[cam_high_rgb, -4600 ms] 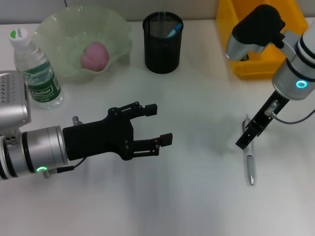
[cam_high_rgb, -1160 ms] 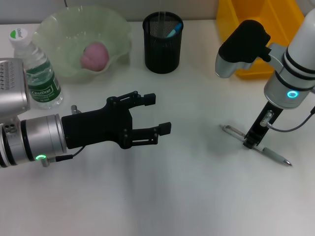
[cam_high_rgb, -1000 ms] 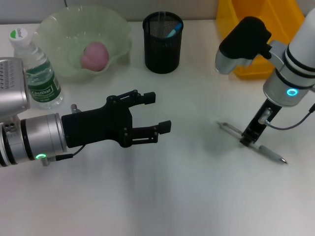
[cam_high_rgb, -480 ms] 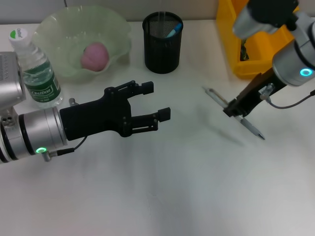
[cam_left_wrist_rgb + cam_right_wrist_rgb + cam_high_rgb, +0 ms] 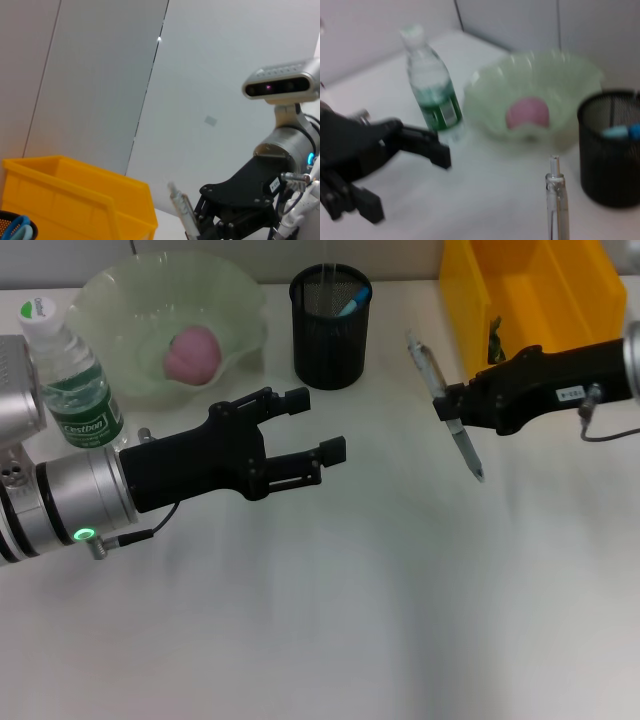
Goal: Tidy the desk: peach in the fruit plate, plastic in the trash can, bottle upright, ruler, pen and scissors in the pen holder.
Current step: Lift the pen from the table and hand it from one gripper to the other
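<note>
My right gripper point(image 5: 450, 406) is shut on a silver pen point(image 5: 467, 452) and holds it in the air, tilted, to the right of the black mesh pen holder point(image 5: 330, 330). The right wrist view shows the pen point(image 5: 557, 200) pointing up, to the left of the pen holder point(image 5: 612, 165). A pink peach point(image 5: 192, 352) lies in the green fruit plate point(image 5: 100, 290). The bottle point(image 5: 70, 380) stands upright at the far left. My left gripper point(image 5: 316, 422) hovers open and empty over the table's middle. Ruler, scissors and plastic are not identifiable.
A yellow bin point(image 5: 540, 290) stands at the back right, behind my right arm, with a dark item inside. Something blue point(image 5: 352, 302) sticks out of the pen holder.
My right gripper picked the pen up off the table and carried it up and left toward the pen holder, the arm swinging level. The left gripper edged slightly toward the back.
</note>
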Controlling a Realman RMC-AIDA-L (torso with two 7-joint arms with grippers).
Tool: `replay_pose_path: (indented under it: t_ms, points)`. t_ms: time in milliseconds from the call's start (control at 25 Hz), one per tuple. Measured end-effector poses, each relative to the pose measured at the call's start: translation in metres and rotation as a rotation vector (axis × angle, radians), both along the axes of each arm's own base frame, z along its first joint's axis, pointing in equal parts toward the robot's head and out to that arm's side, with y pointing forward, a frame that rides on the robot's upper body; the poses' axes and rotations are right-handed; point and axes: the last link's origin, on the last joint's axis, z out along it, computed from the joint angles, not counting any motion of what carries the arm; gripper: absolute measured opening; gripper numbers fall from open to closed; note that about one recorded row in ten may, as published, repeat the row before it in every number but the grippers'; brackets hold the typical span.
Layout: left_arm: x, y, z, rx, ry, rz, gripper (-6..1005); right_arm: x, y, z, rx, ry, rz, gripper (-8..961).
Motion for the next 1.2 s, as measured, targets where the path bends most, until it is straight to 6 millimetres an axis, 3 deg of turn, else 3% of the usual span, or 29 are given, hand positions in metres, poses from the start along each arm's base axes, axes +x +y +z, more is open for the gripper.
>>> replay_pose_path:
  t_ms: [280, 560, 760, 1200]
  points:
    - [0.002, 0.003, 0.002, 0.018, -0.022, 0.014, 862, 0.041, -0.011, -0.007, 0.136, 0.278, 0.097, 134]
    - [0.002, 0.004, 0.003, 0.013, -0.025, 0.021, 863, 0.059, -0.021, -0.023, 0.275, 0.364, 0.197, 135]
    - [0.002, 0.004, 0.002, 0.016, -0.024, 0.017, 863, 0.068, -0.03, -0.039, 0.379, 0.393, 0.234, 135]
    - [0.005, 0.005, 0.001, 0.015, -0.026, 0.007, 863, 0.068, -0.031, -0.05, 0.389, 0.389, 0.237, 135]
